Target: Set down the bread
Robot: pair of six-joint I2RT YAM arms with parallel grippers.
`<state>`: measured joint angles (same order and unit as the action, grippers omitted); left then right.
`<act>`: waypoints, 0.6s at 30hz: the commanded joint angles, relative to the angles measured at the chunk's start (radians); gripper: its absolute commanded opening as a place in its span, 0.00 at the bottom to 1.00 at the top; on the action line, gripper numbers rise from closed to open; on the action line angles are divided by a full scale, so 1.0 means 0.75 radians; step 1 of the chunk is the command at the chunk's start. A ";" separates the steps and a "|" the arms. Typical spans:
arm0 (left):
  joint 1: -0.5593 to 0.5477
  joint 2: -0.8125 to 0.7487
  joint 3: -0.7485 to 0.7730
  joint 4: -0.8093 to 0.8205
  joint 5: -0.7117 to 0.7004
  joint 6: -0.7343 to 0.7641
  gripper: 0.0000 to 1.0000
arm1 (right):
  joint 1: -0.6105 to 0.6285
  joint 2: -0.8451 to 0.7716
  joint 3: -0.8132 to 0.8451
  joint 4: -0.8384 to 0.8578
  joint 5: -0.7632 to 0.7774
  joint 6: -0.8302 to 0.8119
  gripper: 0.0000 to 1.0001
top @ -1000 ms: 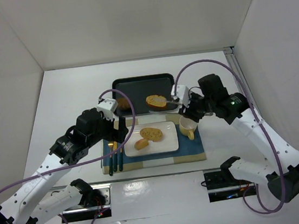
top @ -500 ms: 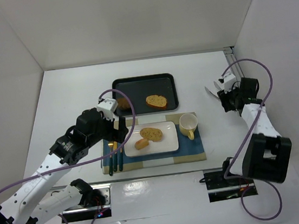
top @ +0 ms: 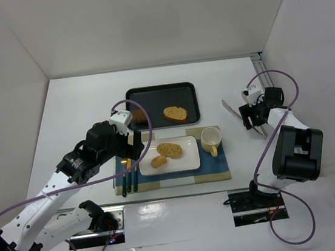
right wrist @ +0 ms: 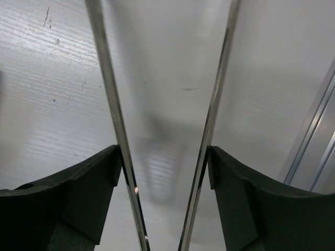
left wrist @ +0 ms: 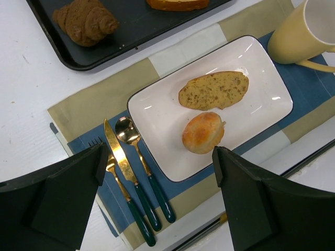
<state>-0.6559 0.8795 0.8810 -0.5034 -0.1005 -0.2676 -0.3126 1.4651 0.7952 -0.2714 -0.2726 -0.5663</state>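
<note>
A toasted bread slice (top: 175,113) lies in the black tray (top: 151,93), with a dark brown pastry (left wrist: 86,21) at the tray's left end. On the white plate (left wrist: 261,99) rest a seeded slice (left wrist: 213,89) and a round roll (left wrist: 203,132). My right gripper (right wrist: 164,157) is far to the right over bare table, its fingers (right wrist: 89,183) pressed against the two arms of metal tongs (right wrist: 107,89), which are spread with nothing between them. My left gripper (left wrist: 157,162) hovers open above the plate's far left corner and the cutlery.
A yellow cup (top: 211,138) stands right of the plate on the striped placemat (top: 216,170). A gold knife, spoon and fork (left wrist: 125,172) with green handles lie left of the plate. A metal rail (top: 263,71) runs along the right wall.
My right arm has pulled away from the tray and folded back to the table's right side with the tongs, which now stand wider apart. The slice stays in the tray. The left arm is still.
</note>
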 commanded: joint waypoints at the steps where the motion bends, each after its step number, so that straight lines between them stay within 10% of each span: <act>1: 0.007 0.005 0.001 0.039 0.009 -0.013 1.00 | -0.002 -0.023 0.050 -0.047 0.008 -0.012 0.79; 15: 0.007 0.030 0.001 0.039 0.021 -0.013 1.00 | -0.062 -0.337 0.009 -0.210 -0.150 -0.110 0.83; 18: 0.007 0.042 -0.011 0.053 0.044 -0.001 1.00 | -0.062 -0.549 0.024 -0.211 -0.193 -0.008 1.00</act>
<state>-0.6559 0.9051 0.8806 -0.5011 -0.0940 -0.2668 -0.3538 1.2201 0.7906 -0.4023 -0.3397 -0.6071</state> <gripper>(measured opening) 1.000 0.971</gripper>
